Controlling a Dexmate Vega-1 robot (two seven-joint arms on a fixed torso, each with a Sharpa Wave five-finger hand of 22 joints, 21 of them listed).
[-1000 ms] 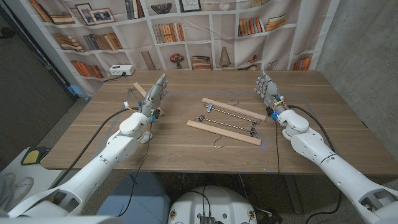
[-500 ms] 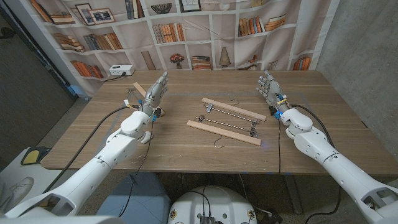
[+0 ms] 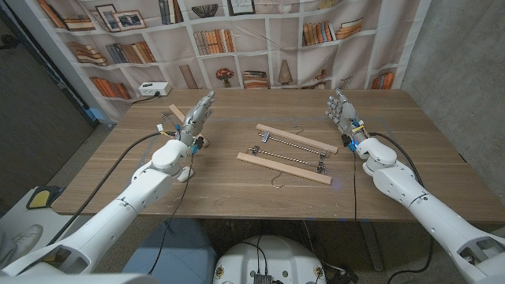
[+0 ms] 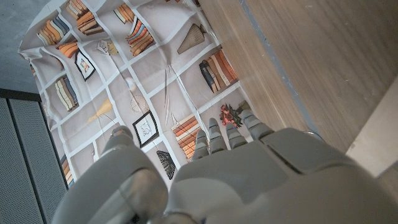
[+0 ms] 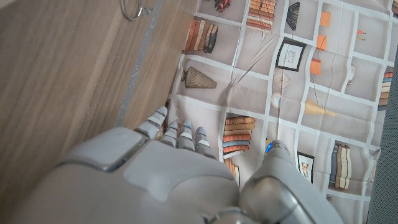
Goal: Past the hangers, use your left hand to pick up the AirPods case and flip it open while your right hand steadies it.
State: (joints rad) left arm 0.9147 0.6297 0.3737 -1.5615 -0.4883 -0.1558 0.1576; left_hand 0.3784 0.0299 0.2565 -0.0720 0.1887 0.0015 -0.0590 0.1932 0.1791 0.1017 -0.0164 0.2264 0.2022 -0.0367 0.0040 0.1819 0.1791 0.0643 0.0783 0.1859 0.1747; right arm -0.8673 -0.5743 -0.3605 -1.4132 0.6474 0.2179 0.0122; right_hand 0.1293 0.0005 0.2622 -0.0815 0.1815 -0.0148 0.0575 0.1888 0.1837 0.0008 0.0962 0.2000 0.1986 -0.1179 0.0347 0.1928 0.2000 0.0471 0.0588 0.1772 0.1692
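Observation:
My left hand (image 3: 197,118) stands upright over the table's left side, fingers apart and holding nothing. Beside its wrist a small white thing (image 3: 163,121) lies on the table; it is too small to tell whether it is the AirPods case. My right hand (image 3: 339,109) is raised on the right, fingers spread and empty. Two wooden clip hangers (image 3: 296,139) (image 3: 284,167) lie between the hands in the middle of the table. The left hand's back (image 4: 249,180) and the right hand's back (image 5: 155,180) show in their wrist views.
A bookshelf-print curtain (image 3: 260,39) hangs behind the table's far edge. A white box (image 3: 154,88) stands on the table's back left corner. A metal hook (image 5: 134,9) shows on the wood in the right wrist view. Bare wood (image 3: 237,197) runs along the near edge.

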